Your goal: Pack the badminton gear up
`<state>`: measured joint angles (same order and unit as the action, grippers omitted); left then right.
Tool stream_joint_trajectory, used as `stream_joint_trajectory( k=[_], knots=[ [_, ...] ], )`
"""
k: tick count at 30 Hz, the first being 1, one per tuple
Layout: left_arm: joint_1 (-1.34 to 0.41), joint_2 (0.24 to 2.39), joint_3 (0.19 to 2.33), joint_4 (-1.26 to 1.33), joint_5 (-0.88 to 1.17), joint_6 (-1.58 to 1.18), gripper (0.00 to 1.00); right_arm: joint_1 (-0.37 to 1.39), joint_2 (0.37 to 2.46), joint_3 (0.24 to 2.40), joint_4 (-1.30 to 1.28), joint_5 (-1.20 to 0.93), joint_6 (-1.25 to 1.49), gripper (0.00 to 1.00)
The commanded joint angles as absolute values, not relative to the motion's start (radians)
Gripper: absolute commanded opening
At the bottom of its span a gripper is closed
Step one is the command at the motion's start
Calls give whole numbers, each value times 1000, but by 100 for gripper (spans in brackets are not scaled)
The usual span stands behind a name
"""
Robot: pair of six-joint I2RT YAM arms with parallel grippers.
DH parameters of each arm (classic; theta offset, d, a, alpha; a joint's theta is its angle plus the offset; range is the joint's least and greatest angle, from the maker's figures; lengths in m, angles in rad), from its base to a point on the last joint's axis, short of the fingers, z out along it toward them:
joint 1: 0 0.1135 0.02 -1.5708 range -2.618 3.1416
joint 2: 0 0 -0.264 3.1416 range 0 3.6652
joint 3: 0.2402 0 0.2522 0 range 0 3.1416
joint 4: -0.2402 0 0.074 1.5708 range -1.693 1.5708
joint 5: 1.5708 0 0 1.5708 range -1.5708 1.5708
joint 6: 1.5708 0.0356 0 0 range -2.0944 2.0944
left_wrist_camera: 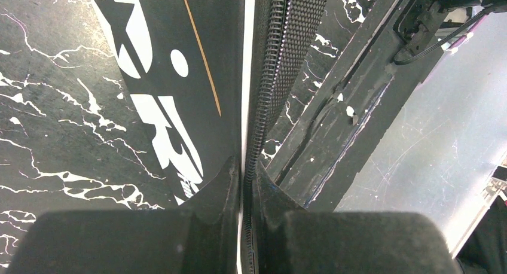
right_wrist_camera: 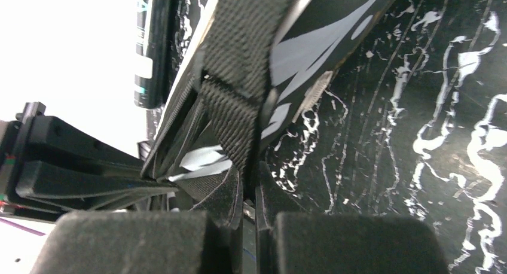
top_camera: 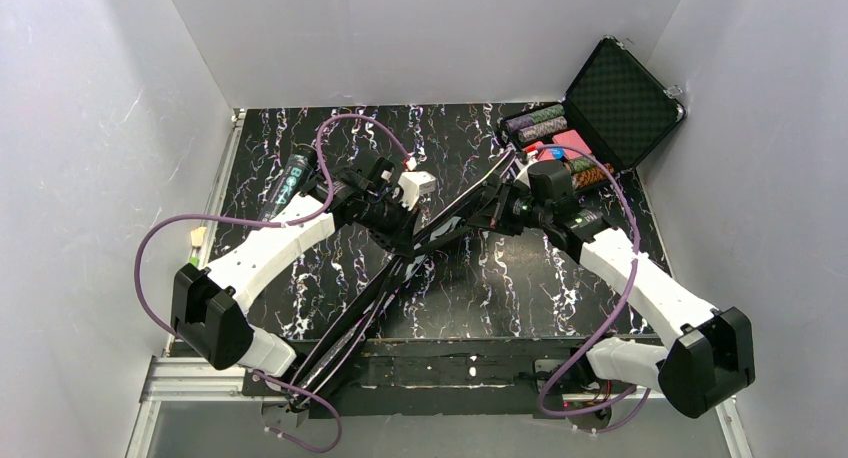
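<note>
the marble table (top_camera: 560, 278) carries everything, and the long black bag (top_camera: 445, 223) lies slantwise across it, from the near edge by your left base up toward the far right. you hold it at two spots along its upper half. i'd judge that is to keep the limp fabric taut so the opening can be worked; neither end alone would steady it.

the chip case (top_camera: 625, 103) stands open in the far right corner, just beyond the bag's tip, and is none of your business. the tube (top_camera: 288, 183) lies by the far left edge, apart from the bag, not yet packed.

your left gripper (left_wrist_camera: 246, 190) is pressed together on the bag's zipper (left_wrist_camera: 263, 118) seam. your right gripper (right_wrist_camera: 250, 190) is pinched on a webbing strap (right_wrist_camera: 236, 106).

the overhead view shows only that both arms meet the bag. the wrist views show what each one bites. the right wrist also catches the tube behind the bag, which the left wrist misses.
</note>
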<state>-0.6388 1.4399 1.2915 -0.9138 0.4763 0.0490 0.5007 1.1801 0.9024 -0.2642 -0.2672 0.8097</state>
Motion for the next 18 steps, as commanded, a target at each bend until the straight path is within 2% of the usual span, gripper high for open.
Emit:
stream_joint_trajectory(
  k=[1,7,18],
  knots=[
    [-632,1390,1338,-914,484,59,0,499,1153,965,-399,-146,650,1],
    [-632,1394,1359,-926,504,52,0,502,1190,955,-454,-64,559,1],
    [-621,1397,1362,-923,545,34,0,521,1207,921,-460,-9,549,1]
  ],
)
